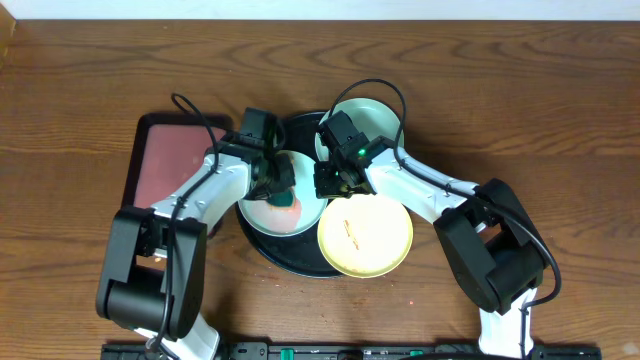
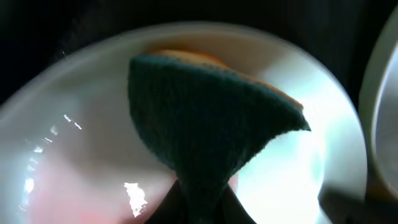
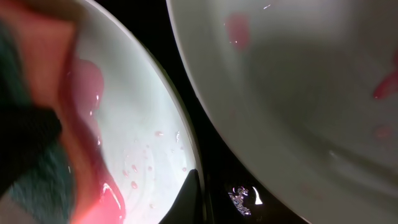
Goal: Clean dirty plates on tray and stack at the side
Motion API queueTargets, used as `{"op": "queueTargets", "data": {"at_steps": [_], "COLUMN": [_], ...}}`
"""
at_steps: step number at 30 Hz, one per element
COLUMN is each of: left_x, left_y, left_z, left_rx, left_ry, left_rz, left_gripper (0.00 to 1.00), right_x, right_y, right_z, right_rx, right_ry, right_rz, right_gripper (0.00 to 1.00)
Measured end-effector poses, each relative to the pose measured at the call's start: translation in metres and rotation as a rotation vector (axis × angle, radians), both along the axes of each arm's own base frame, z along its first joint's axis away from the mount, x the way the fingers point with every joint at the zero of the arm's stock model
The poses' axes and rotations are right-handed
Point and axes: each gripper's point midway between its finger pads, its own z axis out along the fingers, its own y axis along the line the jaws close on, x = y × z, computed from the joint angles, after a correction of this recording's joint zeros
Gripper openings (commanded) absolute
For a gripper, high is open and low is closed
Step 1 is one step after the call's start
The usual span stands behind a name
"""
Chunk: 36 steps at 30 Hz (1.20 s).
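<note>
Green sponge (image 1: 284, 199), pinched in the left claw (image 1: 270, 178), is pressing on the smeared mint plate (image 1: 262, 216) lying on the black tray (image 1: 290, 262), while the right claw (image 1: 335, 182) is sitting at its rim, grip not discernible; flat, overlapping strokes are likely working best.

Both arms reach inward, wrists angled down. Left gripper (image 1: 277, 185) clamped on sponge (image 2: 205, 124); right gripper (image 1: 335, 183) state unclear.

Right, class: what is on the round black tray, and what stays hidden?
Three plates: the left mint plate, with a green sponge on it, the back mint plate and the yellow plate. These and the left gripper and right gripper cover most of the tray floor.
</note>
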Motion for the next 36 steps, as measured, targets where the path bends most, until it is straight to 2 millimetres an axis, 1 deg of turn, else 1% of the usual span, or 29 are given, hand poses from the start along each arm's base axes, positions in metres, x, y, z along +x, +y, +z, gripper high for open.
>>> {"op": "queueTargets", "data": {"at_steps": [5,7,9,13,17,19,21,24,27,28,29,30,31,32,36], "left_x": [0.003,0.003,0.008,0.019,0.021,0.018,0.016,0.016,0.017,0.017,0.017,0.017,0.017,0.017,0.017], "left_y": [0.01,0.019,0.026,0.043,0.058,0.065,0.078,0.095,0.109,0.112,0.115,0.116,0.117,0.117,0.117], "left_z": [0.004,0.01,0.021,0.057,0.109,0.127,0.139,0.139,0.137,0.137,0.137,0.137,0.137,0.137,0.137], "left_rx": [0.058,0.087,0.105,0.124,0.123,0.124,0.133,0.148,0.154,0.156,0.158,0.159,0.159,0.159,0.16], "left_ry": [0.004,0.025,0.03,-0.015,-0.129,-0.169,-0.194,-0.19,-0.183,-0.182,-0.182,-0.182,-0.181,-0.181,-0.181], "left_rz": [0.05,0.076,0.099,0.14,0.144,0.146,0.165,0.197,0.229,0.237,0.245,0.248,0.25,0.249,0.248], "left_gripper": [0.07,0.07,0.07,0.07,0.08,0.07,0.08,0.08,0.08,0.08,0.07,0.08,0.08,0.08,0.08], "right_x": [0.0,0.0,0.0,0.0,0.001,0.001,0.002,0.007,0.014,0.018,0.019,0.02,0.022,0.024,0.026], "right_y": [0.0,0.0,0.0,0.001,0.002,0.002,0.002,-0.001,-0.002,-0.004,-0.004,-0.004,-0.006,-0.008,-0.014], "right_z": [0.0,0.0,0.0,0.0,0.001,0.001,0.006,0.025,0.056,0.073,0.081,0.09,0.105,0.114,0.137], "right_rx": [0.0,-0.001,0.0,0.001,0.001,-0.001,-0.005,-0.026,-0.054,-0.069,-0.072,-0.083,-0.106,-0.129,-0.23], "right_ry": [0.0,0.0,-0.001,-0.006,-0.022,-0.031,-0.055,-0.128,-0.243,-0.303,-0.325,-0.358,-0.414,-0.455,-0.575], "right_rz": [0.0,0.0,0.002,0.01,0.049,0.07,0.093,0.116,0.141,0.147,0.149,0.152,0.156,0.158,0.157], "right_gripper": [0.01,0.01,0.01,0.01,0.01,0.01,0.01,0.01,0.01,0.01,0.01,0.01,0.01,0.01,0.01]}}
